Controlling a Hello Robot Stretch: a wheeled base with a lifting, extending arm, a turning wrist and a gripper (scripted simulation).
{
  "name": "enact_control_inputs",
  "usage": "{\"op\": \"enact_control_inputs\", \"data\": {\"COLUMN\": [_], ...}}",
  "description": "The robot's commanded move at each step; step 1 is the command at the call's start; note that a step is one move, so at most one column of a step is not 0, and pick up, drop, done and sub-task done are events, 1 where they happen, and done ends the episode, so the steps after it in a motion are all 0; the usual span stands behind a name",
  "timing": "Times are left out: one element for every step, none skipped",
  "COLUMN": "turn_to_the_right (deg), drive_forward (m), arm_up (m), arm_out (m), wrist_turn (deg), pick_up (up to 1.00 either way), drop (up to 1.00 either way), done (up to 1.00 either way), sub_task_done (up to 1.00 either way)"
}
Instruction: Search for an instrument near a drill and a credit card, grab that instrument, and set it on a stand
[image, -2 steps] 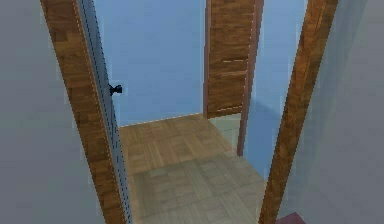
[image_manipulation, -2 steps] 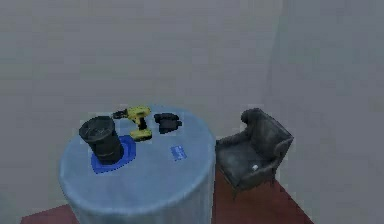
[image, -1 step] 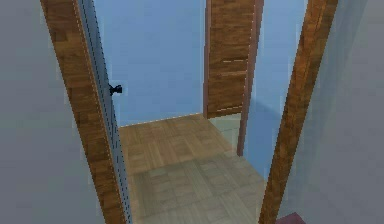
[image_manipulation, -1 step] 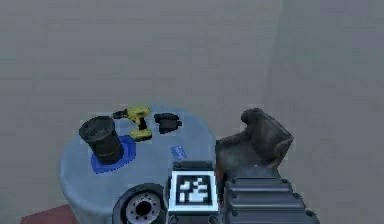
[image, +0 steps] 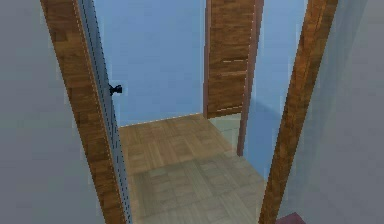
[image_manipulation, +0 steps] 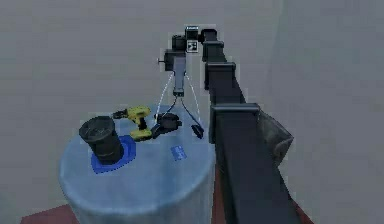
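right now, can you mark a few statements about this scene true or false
1. The yellow drill lies on the pale blue round table. True.
2. The small blue card lies on the floor. False: it lies on the table top.
3. The pincer plainly holds nothing. False: a dark thing lies on the table at it, so I cannot tell.
4. The forward view's floor is wooden. True.
5. The wall past the doorway is green. False: it is blue.

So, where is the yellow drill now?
In the arm side view, left of centre, the yellow and black drill lies on the pale blue round table, right of a dark round pot, up-left of a small blue card.
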Motion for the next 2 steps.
{"op": "enact_control_inputs", "data": {"turn_to_the_right": [0.0, 0.0], "drive_forward": [0.00, 0.00], "arm_up": [0.00, 0.00], "arm_out": [0.00, 0.00], "wrist_turn": [45.0, 45.0], "pick_up": [0.00, 0.00], "drop": [0.00, 0.00], "done": [0.00, 0.00], "sub_task_done": [0.00, 0.00]}}
